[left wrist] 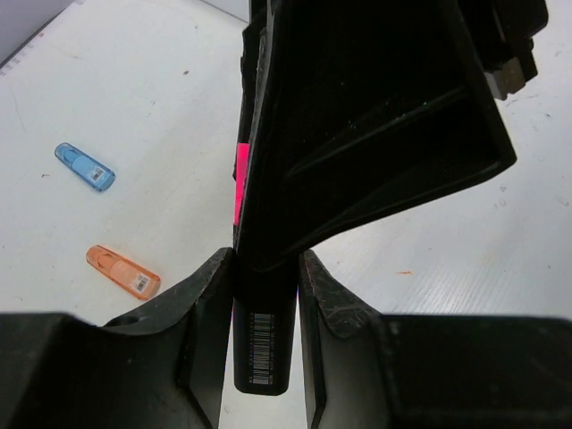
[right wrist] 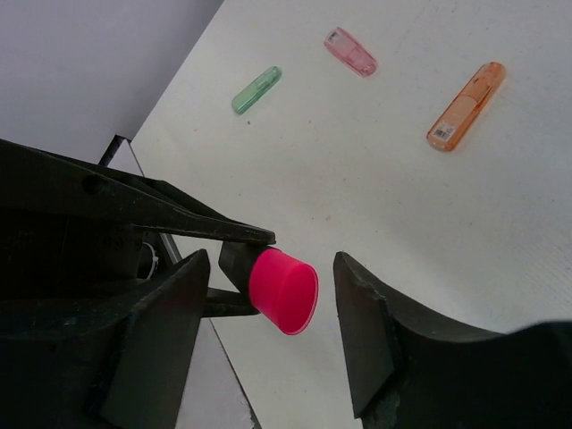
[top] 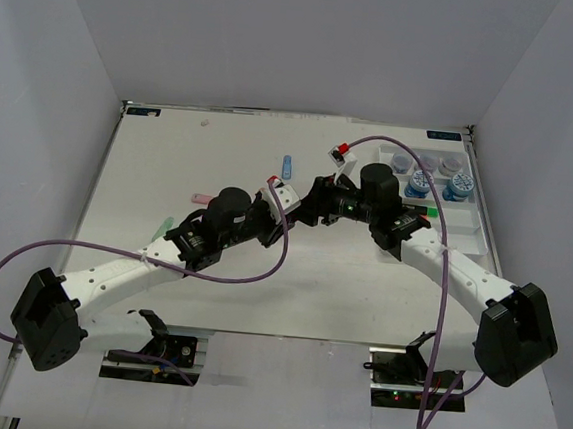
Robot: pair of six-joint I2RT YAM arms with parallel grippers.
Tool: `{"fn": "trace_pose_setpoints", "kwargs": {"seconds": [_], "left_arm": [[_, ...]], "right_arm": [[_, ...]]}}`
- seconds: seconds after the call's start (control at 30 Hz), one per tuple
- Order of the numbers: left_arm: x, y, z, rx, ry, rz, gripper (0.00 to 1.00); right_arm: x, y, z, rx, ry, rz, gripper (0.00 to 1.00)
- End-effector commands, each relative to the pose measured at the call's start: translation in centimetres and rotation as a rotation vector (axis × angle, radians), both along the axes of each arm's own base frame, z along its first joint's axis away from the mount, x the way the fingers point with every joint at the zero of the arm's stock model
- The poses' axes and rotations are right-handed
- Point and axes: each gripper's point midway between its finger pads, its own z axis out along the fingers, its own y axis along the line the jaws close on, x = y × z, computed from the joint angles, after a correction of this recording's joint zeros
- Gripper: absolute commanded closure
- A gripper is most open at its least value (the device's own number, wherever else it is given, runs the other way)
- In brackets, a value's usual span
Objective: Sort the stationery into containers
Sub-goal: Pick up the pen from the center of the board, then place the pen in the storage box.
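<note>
My left gripper [top: 285, 212] [left wrist: 265, 268] is shut on a black highlighter [left wrist: 264, 344] with a pink cap [right wrist: 284, 290] and holds it above the table's middle. My right gripper [top: 314, 203] [right wrist: 273, 268] meets it head on. Its open jaws stand either side of the pink cap, with a gap on each side. Loose on the table lie a blue highlighter [top: 289, 165] [left wrist: 85, 166], an orange one [left wrist: 123, 271] [right wrist: 466, 105], a pastel pink one [top: 201, 198] [right wrist: 350, 51] and a green one [top: 165, 226] [right wrist: 256, 89]. The white tray [top: 469, 230] is at the far right.
Several small round jars [top: 427, 164], grey-lidded and blue-patterned, sit in the tray's far sections. Green and red bits [top: 432, 213] show in a nearer section beside the right arm. White walls close off the table on three sides. Purple cables loop over both arms.
</note>
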Motion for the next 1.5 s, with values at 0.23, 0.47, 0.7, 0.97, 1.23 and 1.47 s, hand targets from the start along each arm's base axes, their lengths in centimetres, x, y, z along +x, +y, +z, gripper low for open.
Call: {"fn": "trace_pose_setpoints", "kwargs": {"seconds": [0.23, 0.47, 0.7, 0.97, 1.23, 1.47], "left_arm": [[-0.2, 0.2, 1.1, -0.035, -0.035, 0.004, 0.75], [0.1, 0.5, 1.0, -0.033, -0.042, 0.022, 0.67], [0.6, 0.8, 0.7, -0.020, -0.034, 0.061, 0.34], [2.4, 1.8, -0.3, 0.006, 0.006, 0.192, 0.02], [6.6, 7.0, -2.3, 0.110, 0.031, 0.576, 0.02], [9.0, 10.5, -3.0, 0.035, 0.159, 0.741, 0.02]], "right_arm": [[-0.4, 0.2, 0.7, 0.030, -0.036, 0.011, 0.64], [-0.4, 0.1, 0.6, 0.025, -0.035, 0.004, 0.87], [1.5, -2.2, -0.1, -0.017, -0.055, -0.109, 0.92], [6.8, -12.7, -1.4, -0.095, -0.073, -0.423, 0.92], [11.3, -25.4, -3.6, -0.165, -0.005, -0.775, 0.92], [13.6, -29.9, -5.7, -0.167, 0.084, -0.856, 0.92]]}}
